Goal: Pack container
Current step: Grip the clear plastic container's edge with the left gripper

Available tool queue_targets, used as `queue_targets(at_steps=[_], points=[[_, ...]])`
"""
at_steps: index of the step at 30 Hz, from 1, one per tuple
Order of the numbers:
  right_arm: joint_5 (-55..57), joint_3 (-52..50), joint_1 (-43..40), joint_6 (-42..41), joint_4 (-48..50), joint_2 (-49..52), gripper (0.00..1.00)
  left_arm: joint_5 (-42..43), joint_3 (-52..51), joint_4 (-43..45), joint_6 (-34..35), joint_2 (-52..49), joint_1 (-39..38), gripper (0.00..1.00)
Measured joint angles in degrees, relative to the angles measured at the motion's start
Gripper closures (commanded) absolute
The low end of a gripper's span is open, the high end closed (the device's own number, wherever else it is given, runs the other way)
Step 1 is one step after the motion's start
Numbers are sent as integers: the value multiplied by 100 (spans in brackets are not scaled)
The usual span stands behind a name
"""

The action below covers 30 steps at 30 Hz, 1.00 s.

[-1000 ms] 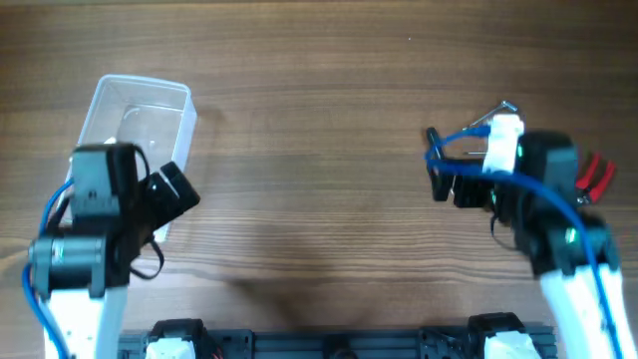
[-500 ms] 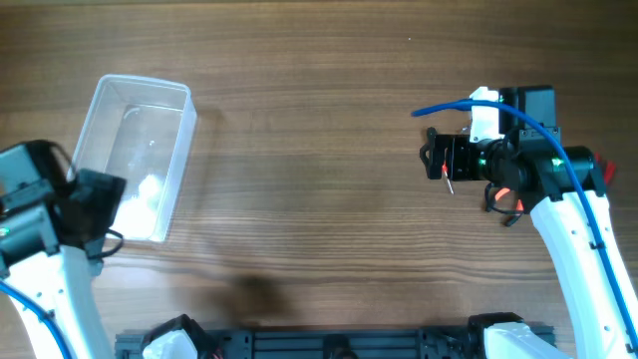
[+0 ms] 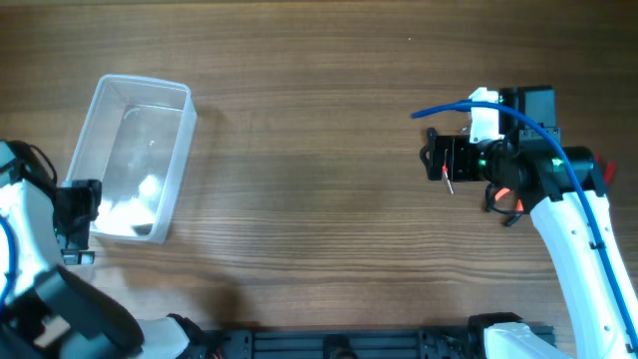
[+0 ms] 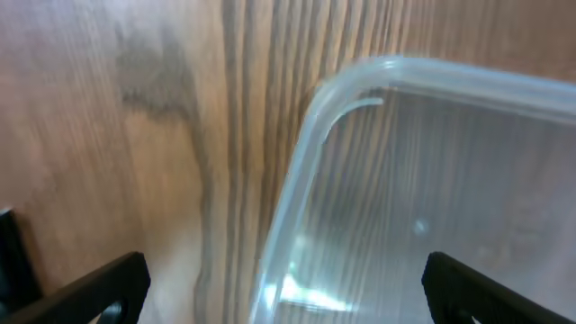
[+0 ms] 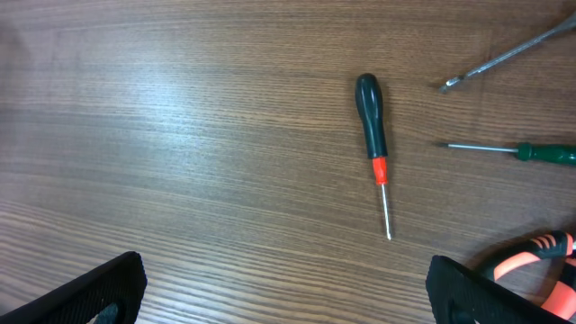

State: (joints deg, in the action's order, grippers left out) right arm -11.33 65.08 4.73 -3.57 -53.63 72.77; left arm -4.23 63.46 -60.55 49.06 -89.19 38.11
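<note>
The left tool (image 4: pixel 288 286) has drawn back toward the near-left corner, its fingers wide apart and empty, uncovering the container (image 3: pixel 143 82) by the surface's left edge. The right tool (image 5: pixel 288 288), also spread wide and empty, has stayed above the screwdriver (image 5: pixel 373 126) near the right edge. The left tool taking hold of the container's edge looks like the next step.

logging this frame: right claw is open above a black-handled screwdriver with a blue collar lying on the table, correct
The collar is red, not blue; the right wrist view shows it. Otherwise yes: right claw open above the black-handled screwdriver on the table.
</note>
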Motion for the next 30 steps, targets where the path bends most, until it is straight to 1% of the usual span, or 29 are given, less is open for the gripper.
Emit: queue_targets(at_steps=[2, 8, 14, 19, 24, 27, 28, 29, 30], points=[[0, 2, 0, 0, 0, 0, 0, 4, 0, 221, 0, -413, 0, 1], [0, 0, 0, 0, 2, 0, 0, -2, -4, 348, -2, -986, -111, 2], [0, 2, 0, 0, 2, 0, 0, -114, -11, 476, 13, -1067, -645, 4], [0, 0, 0, 0, -17, 0, 1, -195, -11, 494, 17, -1067, -883, 8], [2, 0, 0, 0, -39, 0, 1, -201, -9, 411, 20, -1067, -885, 23], [0, 0, 0, 0, -39, 0, 1, -219, -9, 354, 31, -1067, -885, 30], [0, 0, 0, 0, -39, 0, 1, -223, -9, 334, 33, -1067, -885, 36], [0, 0, 0, 0, -39, 0, 1, -227, -9, 328, 37, -1067, -885, 39], [0, 0, 0, 0, -42, 0, 1, -238, -9, 315, 55, -1067, -885, 47]])
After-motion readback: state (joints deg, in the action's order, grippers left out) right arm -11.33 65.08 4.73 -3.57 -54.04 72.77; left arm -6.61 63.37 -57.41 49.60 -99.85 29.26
